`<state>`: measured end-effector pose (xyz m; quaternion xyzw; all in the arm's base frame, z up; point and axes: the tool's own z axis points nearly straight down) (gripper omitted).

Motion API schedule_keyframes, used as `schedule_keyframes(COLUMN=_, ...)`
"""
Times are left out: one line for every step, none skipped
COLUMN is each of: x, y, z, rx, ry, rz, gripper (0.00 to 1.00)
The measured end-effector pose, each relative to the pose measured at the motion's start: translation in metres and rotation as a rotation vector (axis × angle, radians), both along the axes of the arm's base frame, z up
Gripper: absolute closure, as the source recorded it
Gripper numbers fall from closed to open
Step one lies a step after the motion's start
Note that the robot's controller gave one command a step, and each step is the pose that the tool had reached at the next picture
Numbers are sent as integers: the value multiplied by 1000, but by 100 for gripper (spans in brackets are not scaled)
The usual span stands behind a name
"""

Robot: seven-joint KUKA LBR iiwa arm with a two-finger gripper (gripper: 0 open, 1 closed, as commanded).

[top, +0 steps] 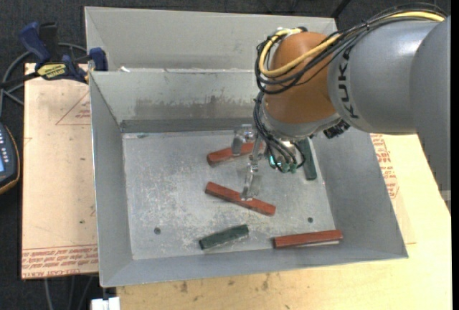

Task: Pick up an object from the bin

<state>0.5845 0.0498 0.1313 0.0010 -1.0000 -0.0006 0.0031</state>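
My gripper [249, 190] hangs below the orange wrist cover in the middle of the bin. Its tip comes down onto a long red bar [228, 194] that lies slanting on the bin floor, near the bar's middle. A shorter red bar [224, 155] lies just behind and to the left of the gripper. A dark green bar [309, 162] lies to the right, partly hidden under the arm.
Near the front wall lie another dark green bar [224, 237] and a red bar [307, 238]. The arm and its cables cover the back right part of the bin. Bare floor spreads across the left side.
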Motion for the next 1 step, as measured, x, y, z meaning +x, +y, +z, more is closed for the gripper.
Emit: schedule_keyframes(x=65, y=-36, z=-63, rx=-1, ry=-8, rz=169, gripper=0)
